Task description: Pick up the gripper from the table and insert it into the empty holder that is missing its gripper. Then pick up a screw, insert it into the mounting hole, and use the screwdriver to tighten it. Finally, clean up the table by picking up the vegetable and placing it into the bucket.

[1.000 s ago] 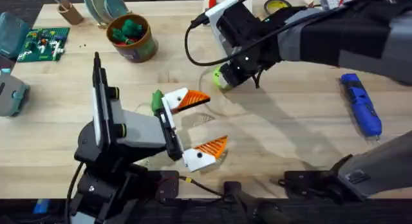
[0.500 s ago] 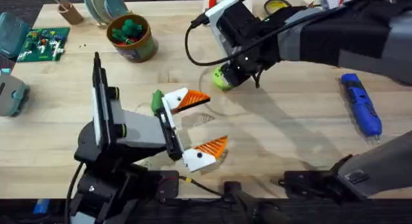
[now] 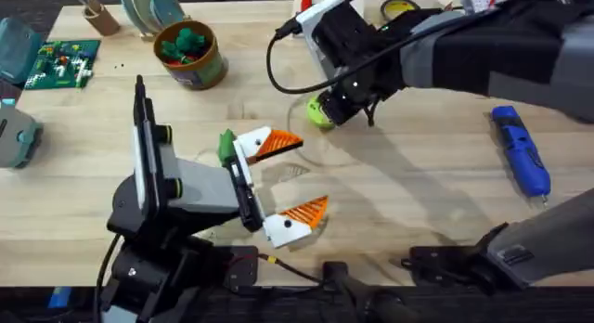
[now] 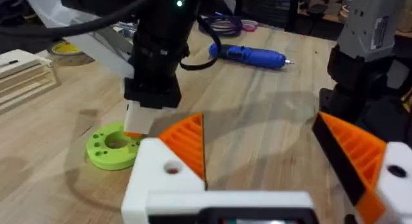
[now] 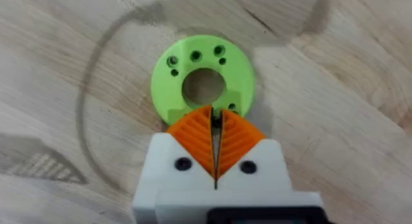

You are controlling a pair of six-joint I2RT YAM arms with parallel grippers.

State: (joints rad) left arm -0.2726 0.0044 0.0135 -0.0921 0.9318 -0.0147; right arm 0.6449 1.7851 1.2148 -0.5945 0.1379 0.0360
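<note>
On the pale wooden counter [image 3: 418, 174], the right arm's jaws [image 5: 215, 130] are clenched, orange wedge pads pressed together with a small dark piece between the tips, over the lime-green perforated disc [image 5: 203, 82]. The left arm's jaws [image 3: 288, 179] are spread wide, holding nothing. The bright blue pen-shaped screwdriver [image 3: 520, 151] lies at 3 o'clock; the squat brown bucket [image 3: 190, 54] stands at 11 o'clock.

Your overhead camera sat above the arm bases, looking down and forward over the table [image 3: 436, 184]. Your left wrist camera looked low across the tabletop, from mid-distance, at the lime-green disc [image 4: 111, 145]. Your right wrist camera faced straight down, close over that disc [image 5: 203, 79]; all three views shared it [image 3: 320, 112].
</note>
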